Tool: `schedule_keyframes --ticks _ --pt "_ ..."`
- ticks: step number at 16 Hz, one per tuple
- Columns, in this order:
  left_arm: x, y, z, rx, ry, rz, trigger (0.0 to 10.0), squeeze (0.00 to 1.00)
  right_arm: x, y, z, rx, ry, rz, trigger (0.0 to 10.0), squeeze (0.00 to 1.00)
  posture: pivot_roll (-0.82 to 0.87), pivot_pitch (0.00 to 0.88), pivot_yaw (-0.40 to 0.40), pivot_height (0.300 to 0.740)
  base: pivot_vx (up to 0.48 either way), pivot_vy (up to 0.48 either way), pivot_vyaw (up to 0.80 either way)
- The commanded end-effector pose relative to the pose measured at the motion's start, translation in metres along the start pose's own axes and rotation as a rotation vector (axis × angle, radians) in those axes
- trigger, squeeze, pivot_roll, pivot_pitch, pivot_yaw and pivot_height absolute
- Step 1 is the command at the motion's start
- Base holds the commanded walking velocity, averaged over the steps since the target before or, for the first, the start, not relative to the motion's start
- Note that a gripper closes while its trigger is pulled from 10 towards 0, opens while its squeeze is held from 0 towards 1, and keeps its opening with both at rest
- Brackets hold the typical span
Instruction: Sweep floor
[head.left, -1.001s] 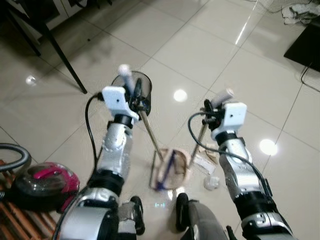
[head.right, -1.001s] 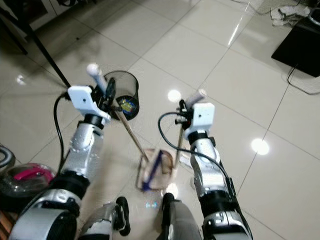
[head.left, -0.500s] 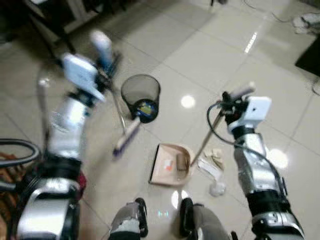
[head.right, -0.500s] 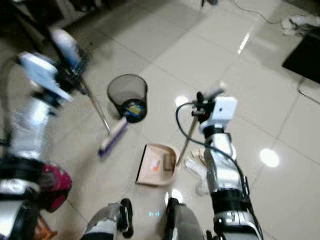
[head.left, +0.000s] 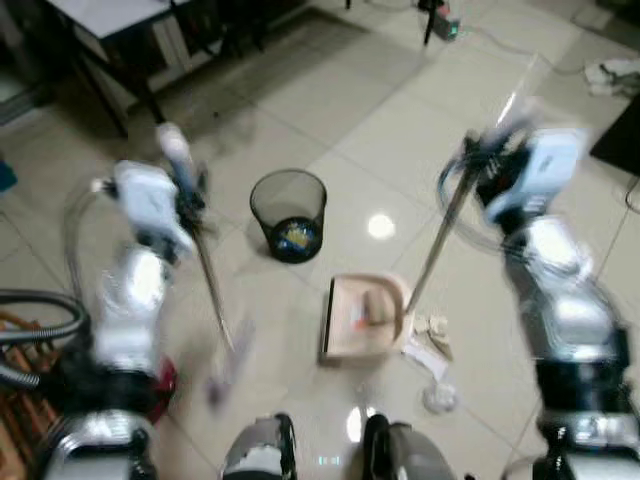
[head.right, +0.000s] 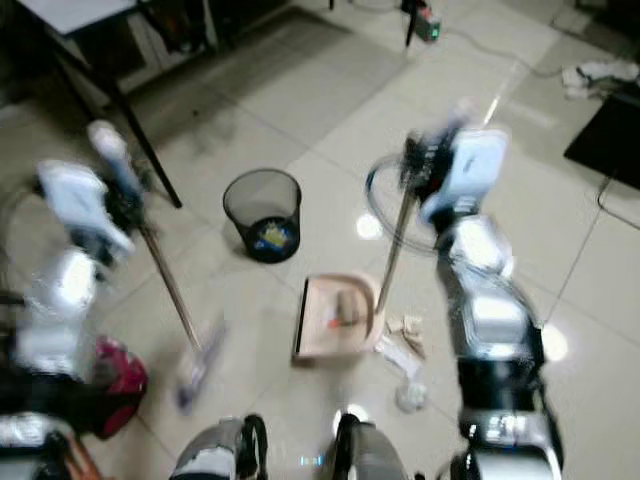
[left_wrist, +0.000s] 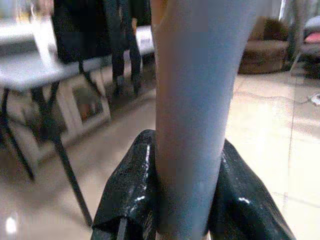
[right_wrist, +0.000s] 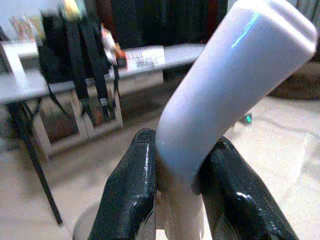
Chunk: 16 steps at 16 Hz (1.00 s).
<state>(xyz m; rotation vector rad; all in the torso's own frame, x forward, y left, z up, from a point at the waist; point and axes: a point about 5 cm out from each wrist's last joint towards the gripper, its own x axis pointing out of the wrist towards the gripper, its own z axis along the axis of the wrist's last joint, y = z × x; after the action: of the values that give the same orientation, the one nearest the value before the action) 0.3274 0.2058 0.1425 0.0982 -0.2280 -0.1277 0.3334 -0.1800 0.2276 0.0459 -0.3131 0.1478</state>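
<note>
My left gripper (head.left: 188, 196) is shut on the pale handle of a broom (head.left: 208, 280); the shaft slants down to its blurred head (head.left: 226, 368) near the floor, left of my feet. In the left wrist view the black fingers (left_wrist: 131, 196) clamp that handle (left_wrist: 189, 100). My right gripper (head.left: 487, 160) is shut on the long handle (head.left: 438, 235) of a beige dustpan (head.left: 364, 316) that is held just above the tiles with some scraps in it. The right wrist view has both fingers (right_wrist: 234, 196) pressed on the handle's curved white end (right_wrist: 225, 85). Paper scraps (head.left: 432, 336) lie right of the pan.
A black mesh bin (head.left: 288, 213) with some litter stands just beyond the pan. A vacuum cleaner hose (head.left: 35, 335) and its red body (head.left: 162, 380) sit at the left. A table with dark legs (head.left: 110, 25) is at the back left. A dark mat (head.left: 620, 135) lies far right.
The view has pulled back and risen. My left arm swung the broom out of the dustpan and over to the left. My right arm rose, still holding the pan's handle.
</note>
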Motion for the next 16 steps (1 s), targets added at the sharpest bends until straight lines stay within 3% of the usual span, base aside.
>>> schedule_keyframes --ticks 1,3,7,11,16 --pt "0.004 -0.005 0.016 0.018 -0.075 0.007 10.0 0.00 0.005 0.009 0.028 0.064 -0.092 0.034 10.0 0.00 0.00 0.108 0.038 0.740 0.000 0.000 0.00" --pt "-0.003 -0.026 0.011 0.018 -0.066 -0.009 10.0 0.00 0.012 0.011 0.055 0.115 -0.160 0.034 10.0 0.00 -0.01 0.103 0.036 0.740 0.148 0.000 0.00" --pt "-0.005 -0.042 0.009 0.008 -0.051 0.000 10.0 0.00 0.014 0.006 0.062 0.210 -0.173 -0.016 10.0 0.00 -0.01 0.099 0.031 0.740 0.375 0.000 0.00" --pt "-0.006 -0.044 0.009 0.011 -0.041 0.014 10.0 0.00 0.013 0.003 0.064 0.314 -0.198 -0.053 10.0 0.00 0.00 0.099 0.037 0.740 0.420 0.000 0.00" --pt "-0.009 -0.042 0.007 0.024 -0.025 0.024 10.0 0.00 0.013 -0.001 0.066 0.315 -0.198 -0.068 10.0 0.00 -0.01 0.098 0.038 0.740 0.434 0.000 0.00"
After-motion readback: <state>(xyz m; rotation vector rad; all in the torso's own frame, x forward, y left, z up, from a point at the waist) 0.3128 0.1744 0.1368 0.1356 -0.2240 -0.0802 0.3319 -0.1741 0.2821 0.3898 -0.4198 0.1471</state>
